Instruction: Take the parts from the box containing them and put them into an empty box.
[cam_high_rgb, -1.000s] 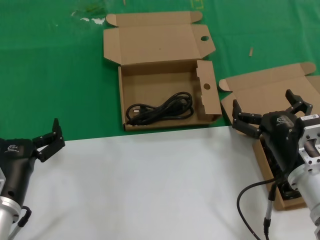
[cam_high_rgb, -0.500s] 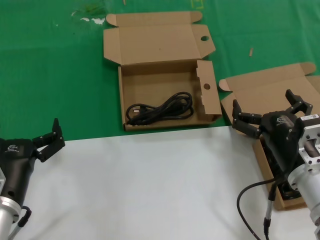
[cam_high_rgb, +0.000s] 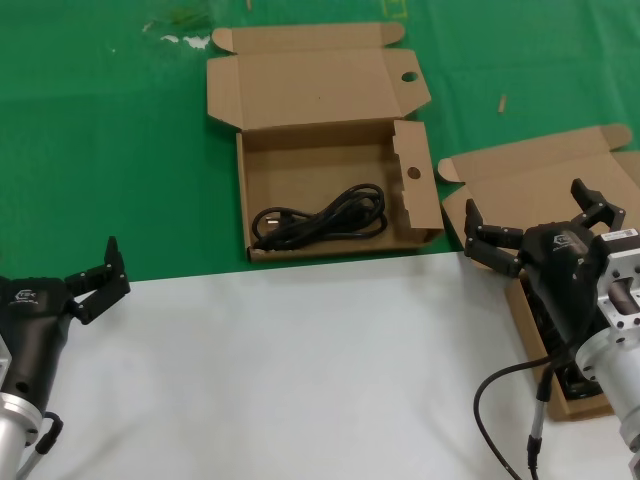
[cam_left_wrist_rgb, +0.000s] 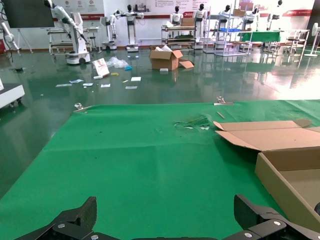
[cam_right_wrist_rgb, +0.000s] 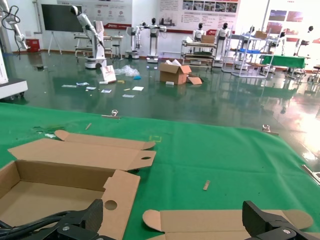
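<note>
Cardboard holed box (cam_high_rgb: 325, 200) holds one black cable (cam_high_rgb: 320, 218); right gripper (cam_high_rgb: 540, 228) wide open over partly seen box (cam_high_rgb: 520, 180); left gripper (cam_high_rgb: 100, 275) open, idle.

Glossy floor (cam_left_wrist_rgb: 150, 95), distant shelving (cam_right_wrist_rgb: 250, 47)

left tool (cam_high_rgb: 98, 272) spread wide, right tool (cam_high_rgb: 538, 225) spread wide

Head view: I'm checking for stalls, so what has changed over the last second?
Nothing has visibly changed. The left gripper and right gripper are both open and in the same places, and the one cable lies in the box with holes as before.
</note>
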